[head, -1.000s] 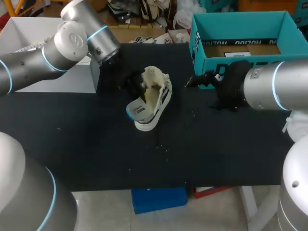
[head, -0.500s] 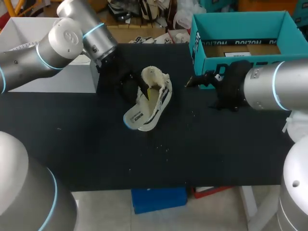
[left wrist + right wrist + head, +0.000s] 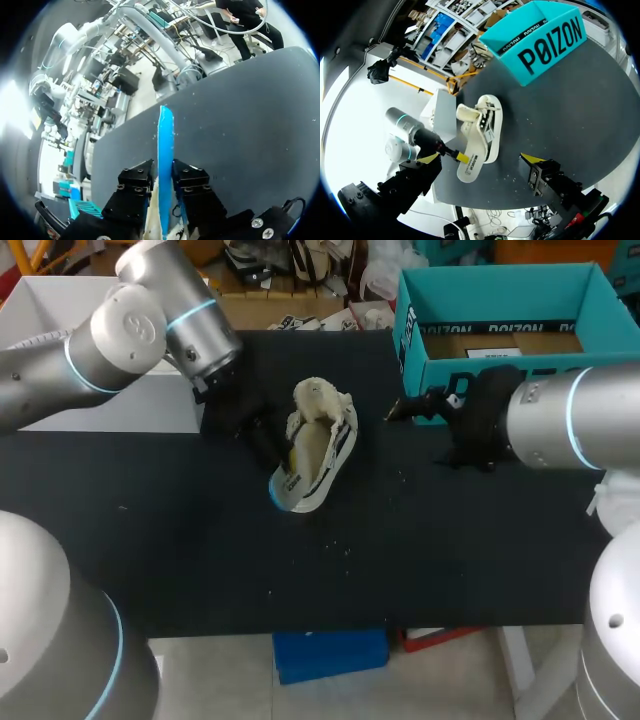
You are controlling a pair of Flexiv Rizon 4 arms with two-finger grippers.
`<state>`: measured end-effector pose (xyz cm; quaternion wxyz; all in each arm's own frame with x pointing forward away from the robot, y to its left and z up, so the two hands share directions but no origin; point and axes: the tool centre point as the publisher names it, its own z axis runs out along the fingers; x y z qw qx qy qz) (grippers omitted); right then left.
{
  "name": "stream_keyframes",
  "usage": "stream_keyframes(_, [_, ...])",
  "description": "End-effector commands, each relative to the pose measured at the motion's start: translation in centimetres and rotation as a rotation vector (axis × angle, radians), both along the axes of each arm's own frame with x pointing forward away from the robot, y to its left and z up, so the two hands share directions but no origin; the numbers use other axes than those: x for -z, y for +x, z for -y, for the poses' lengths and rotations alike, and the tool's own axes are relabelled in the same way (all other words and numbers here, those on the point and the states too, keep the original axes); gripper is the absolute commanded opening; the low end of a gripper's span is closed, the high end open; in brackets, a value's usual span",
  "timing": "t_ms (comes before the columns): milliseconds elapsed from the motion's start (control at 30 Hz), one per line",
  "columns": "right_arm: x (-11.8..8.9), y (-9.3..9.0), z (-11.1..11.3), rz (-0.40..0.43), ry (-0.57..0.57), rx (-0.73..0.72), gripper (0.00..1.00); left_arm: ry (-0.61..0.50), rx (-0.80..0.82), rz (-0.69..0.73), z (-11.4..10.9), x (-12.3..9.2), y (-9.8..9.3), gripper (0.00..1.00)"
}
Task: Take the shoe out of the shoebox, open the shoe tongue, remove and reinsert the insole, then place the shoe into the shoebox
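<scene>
Left gripper pinches the blue-edged insole between its jaws — right gripper gapes wide, the shoe lying ahead of it.

A white box stands on the black table (far left corner); pale crumbs lie scattered.

head: above-behind, down | left wrist: close | right wrist: far | shared: shoe

White shoe with dark trim lies mid-way across the desk, tongue open; its cream, blue-edged insole juts from it. The teal shoebox stands open at the far right corner
</scene>
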<state>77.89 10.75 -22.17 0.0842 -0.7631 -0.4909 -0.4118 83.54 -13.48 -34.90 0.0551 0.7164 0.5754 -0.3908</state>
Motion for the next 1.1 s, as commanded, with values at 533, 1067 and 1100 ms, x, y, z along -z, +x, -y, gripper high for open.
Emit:
stream_keyframes(533, [0.0, 0.0, -0.2, 0.001, -0.004, 0.005, 1.00, -0.057, -0.020, -0.001, 1.0, 1.4, 2.6, 0.00])
stream_keyframes(1067, [0.0, 0.0, -0.2, 0.001, -0.004, 0.005, 1.00, -0.044, -0.076, -0.022, 2.3, 2.8, 6.1, 0.00])
stream_keyframes(1100, [0.0, 0.0, -0.2, 0.001, -0.004, 0.005, 1.00, -0.044, -0.081, -0.024, 2.3, 3.0, 6.3, 0.00])
